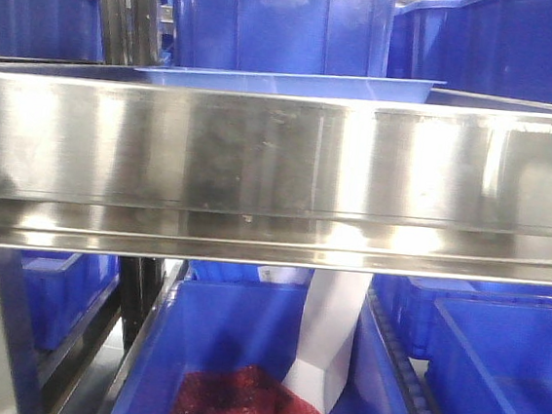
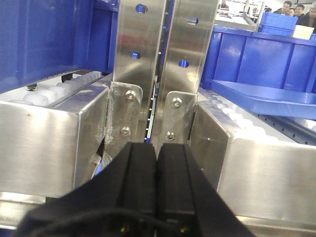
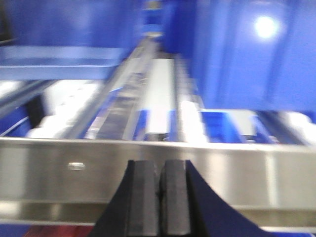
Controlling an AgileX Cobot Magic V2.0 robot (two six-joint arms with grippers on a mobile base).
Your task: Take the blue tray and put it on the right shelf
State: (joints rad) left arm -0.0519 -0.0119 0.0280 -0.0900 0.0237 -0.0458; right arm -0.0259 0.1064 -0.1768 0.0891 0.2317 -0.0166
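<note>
Tray (image 2: 266,98) lies on shelf (image 1: 280,168) rollers, behind the steel lip (front view shows only its rim). Left gripper (image 2: 157,163) pressed closed, empty, facing the uprights (image 2: 165,74). Right gripper (image 3: 159,192) likewise closed, empty.

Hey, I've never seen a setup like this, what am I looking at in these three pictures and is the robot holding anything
This is a two-armed robot working at a metal storage rack. The front view comes from a camera on the robot's body: it faces the shiny steel lip of the right shelf, with the edge of the blue tray lying on it and deep blue bins behind. The other two views come from cameras on the wrists. The left one looks past the left gripper at the rack's steel uprights; the tray rests on white rollers to its right. The right one is blurred, showing the right gripper before the shelf lip. Both grippers are shut and hold nothing.
</note>
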